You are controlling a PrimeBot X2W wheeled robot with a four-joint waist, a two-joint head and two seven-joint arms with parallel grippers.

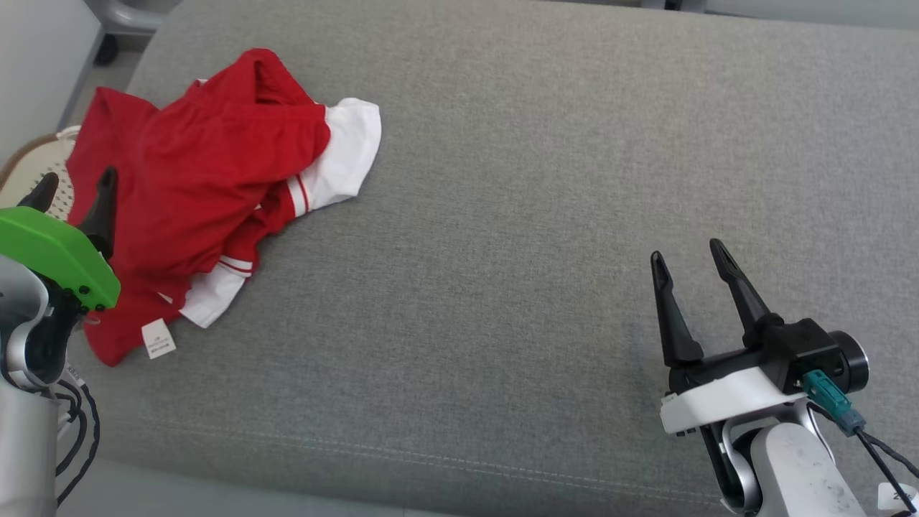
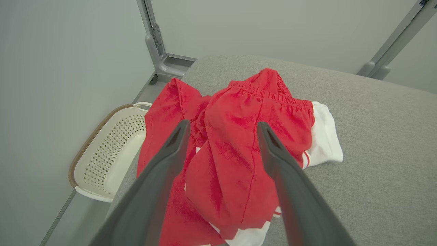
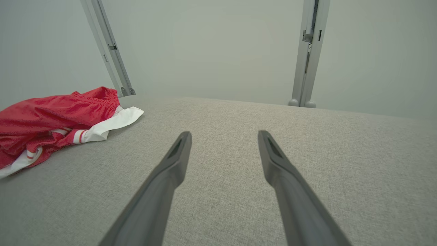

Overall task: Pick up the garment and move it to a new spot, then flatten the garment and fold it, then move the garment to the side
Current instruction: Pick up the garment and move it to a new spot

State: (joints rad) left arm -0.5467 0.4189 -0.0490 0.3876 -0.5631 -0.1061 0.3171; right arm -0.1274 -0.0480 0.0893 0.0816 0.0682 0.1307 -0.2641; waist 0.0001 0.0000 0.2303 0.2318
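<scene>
Red-and-white garment (image 1: 194,179) lay crumpled at the far left corner of the cushion (image 1: 502,215). The left gripper (image 1: 79,177) hovered over it, wide open and empty, apparently poised for pickup. The right gripper (image 1: 687,251) waited open and empty near the front right corner.

Grey fabric surface (image 1: 538,215), with a perforated cream basket (image 2: 112,150) on the floor beside its left edge and grey metal posts (image 3: 309,51) behind.

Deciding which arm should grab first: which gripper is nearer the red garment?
Left. The left gripper is open, right over the garment, at its left part. The right gripper is open far to the garment's right, above bare cushion.
</scene>
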